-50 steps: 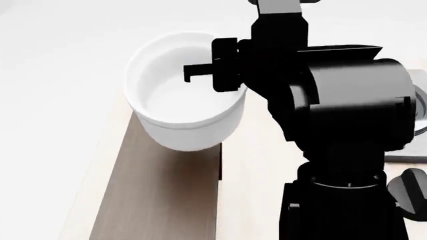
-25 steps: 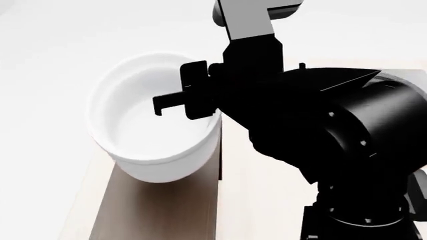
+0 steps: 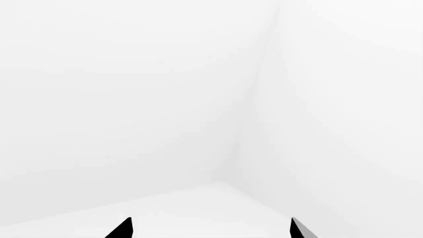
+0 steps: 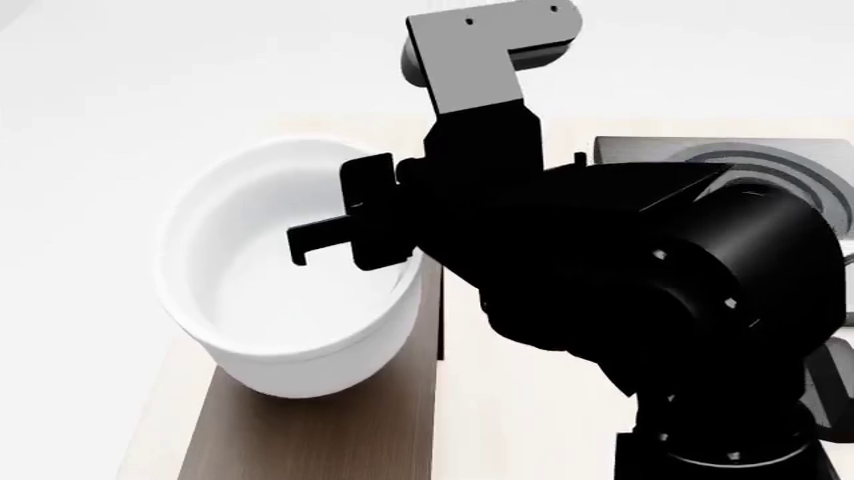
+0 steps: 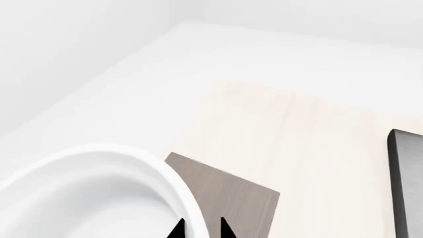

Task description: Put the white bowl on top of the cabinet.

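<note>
Fingers of the right gripper pinch the thick rim of the deep, glossy white ceramic bowl, one tip inside the wall and one outside, as the right wrist view shows. The bowl hangs tilted over the far end of the long cabinet with the grey-brown wood-grain top, its lower wall just above or perhaps touching the wood; which of the two cannot be told.

Glazed ceramic of this build is likely stiff, fairly heavy and slippery, so a one-sided rim pinch probably lets it swing and slide. It would chip if dropped, so it should be lowered flat and let go only once the base bears fully on the top.

Much is hidden. The black right arm covers the bowl's right side and part of the pale wooden table. Only a corner of the square grey stove plate with rings shows at the far right. The left wrist view gives bare white walls and two dark tips of the left gripper, standing well apart, holding nothing.
</note>
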Robot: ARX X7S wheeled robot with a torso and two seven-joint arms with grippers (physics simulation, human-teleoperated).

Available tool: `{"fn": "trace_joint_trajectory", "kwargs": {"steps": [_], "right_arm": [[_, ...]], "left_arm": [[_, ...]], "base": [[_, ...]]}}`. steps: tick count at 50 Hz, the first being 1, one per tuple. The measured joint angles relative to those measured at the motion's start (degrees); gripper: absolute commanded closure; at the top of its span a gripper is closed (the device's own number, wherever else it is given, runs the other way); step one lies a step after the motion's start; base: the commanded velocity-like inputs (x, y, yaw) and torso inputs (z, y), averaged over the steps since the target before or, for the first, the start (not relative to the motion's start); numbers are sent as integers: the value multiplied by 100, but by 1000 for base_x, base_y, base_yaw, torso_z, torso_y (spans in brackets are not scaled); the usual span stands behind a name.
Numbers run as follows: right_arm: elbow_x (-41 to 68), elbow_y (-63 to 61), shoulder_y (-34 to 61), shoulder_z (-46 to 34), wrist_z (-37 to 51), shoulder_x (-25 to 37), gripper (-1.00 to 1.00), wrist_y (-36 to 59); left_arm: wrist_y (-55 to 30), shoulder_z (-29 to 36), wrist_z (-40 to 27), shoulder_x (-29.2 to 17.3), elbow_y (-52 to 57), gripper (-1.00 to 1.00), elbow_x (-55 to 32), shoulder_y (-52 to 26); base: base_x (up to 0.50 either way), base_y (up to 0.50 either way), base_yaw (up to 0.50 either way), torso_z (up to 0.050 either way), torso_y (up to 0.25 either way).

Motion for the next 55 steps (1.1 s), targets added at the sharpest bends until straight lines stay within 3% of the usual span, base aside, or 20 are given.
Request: {"fn": "trace_joint_trajectory", "kwargs": {"steps": [39, 40, 55], "right_arm": [[-236, 708, -234, -854, -371, 244, 100, -975], [-231, 721, -235, -868, -381, 252, -100, -998], [-388, 755, -295, -1059, -625, 303, -100, -1463]], "left_arm": [[42, 19, -40, -31, -35, -100, -27, -4], [42, 19, -41, -32, -35, -100, -28, -4], [42, 31, -58, -46, -29, -100, -43, -3]], "base": [[0, 0, 0, 0, 0], [0, 3, 4, 0, 0], [0, 0, 0, 0, 0]]}}
